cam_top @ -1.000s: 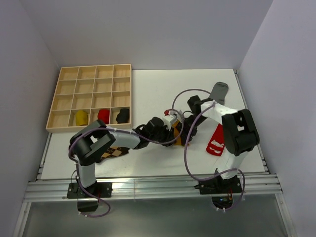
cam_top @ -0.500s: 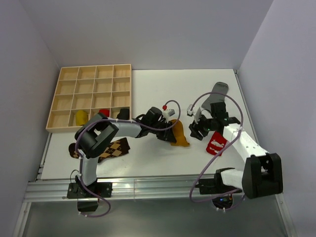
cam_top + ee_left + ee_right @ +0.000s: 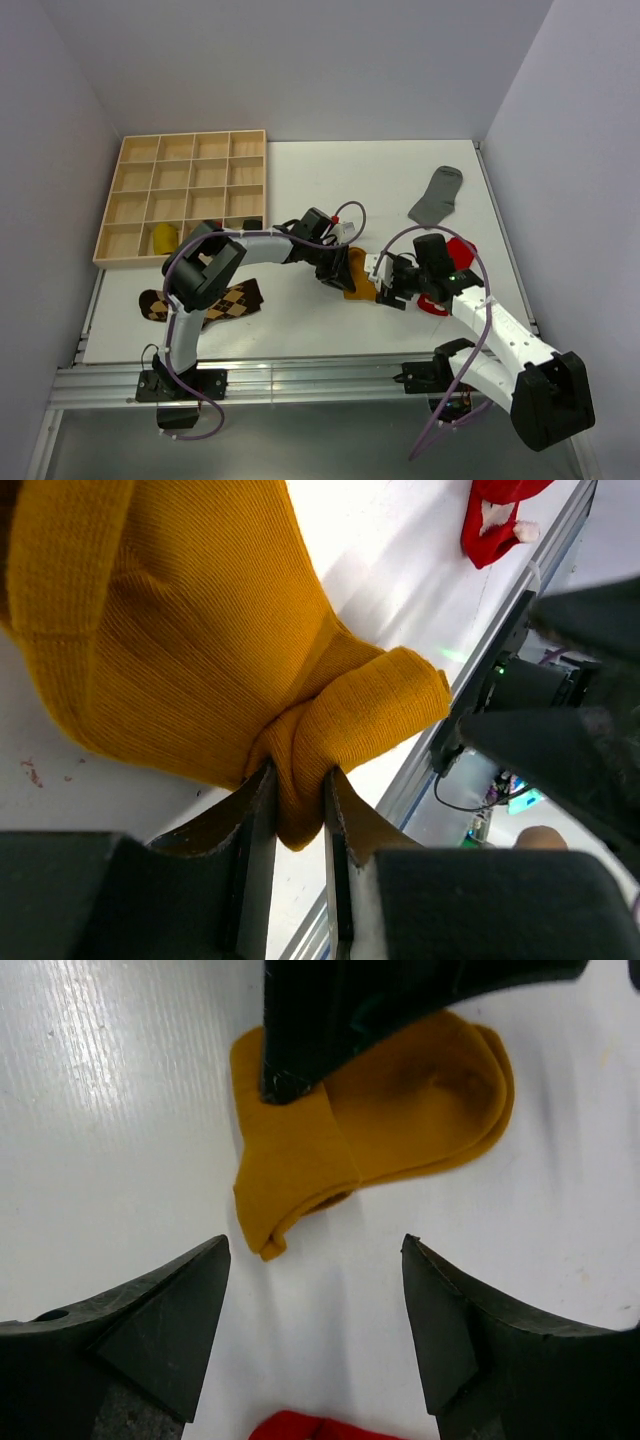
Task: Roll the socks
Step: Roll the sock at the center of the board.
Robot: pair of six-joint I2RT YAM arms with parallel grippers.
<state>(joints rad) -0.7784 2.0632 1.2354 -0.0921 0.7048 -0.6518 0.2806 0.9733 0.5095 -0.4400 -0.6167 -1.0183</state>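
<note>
the left gripper [image 3: 295, 815] is pinched shut on a folded edge of the mustard sock [image 3: 180, 630], which lies near the middle of the white table [image 3: 300, 180]. the right gripper [image 3: 312, 1260] hangs just beside that sock, jaws spread wide, holding nothing. the red sock [image 3: 462, 248] lies partly under the right arm, the grey sock [image 3: 437, 195] further back, the argyle sock [image 3: 235, 300] at the near left

White table [image 3: 300, 170], and at its far left corner sits a wooden tray [image 3: 266, 175] of square compartments. Far right, a grey sock [image 3: 437, 195] lies flat and alone. Nearer, a red sock [image 3: 458, 250] lies partly hidden under an arm. Centre of the table, a mustard sock [image 3: 357, 280], folded over itself. Near left, an argyle sock [image 3: 235, 300] stretches flat, well apart from the others.
</note>
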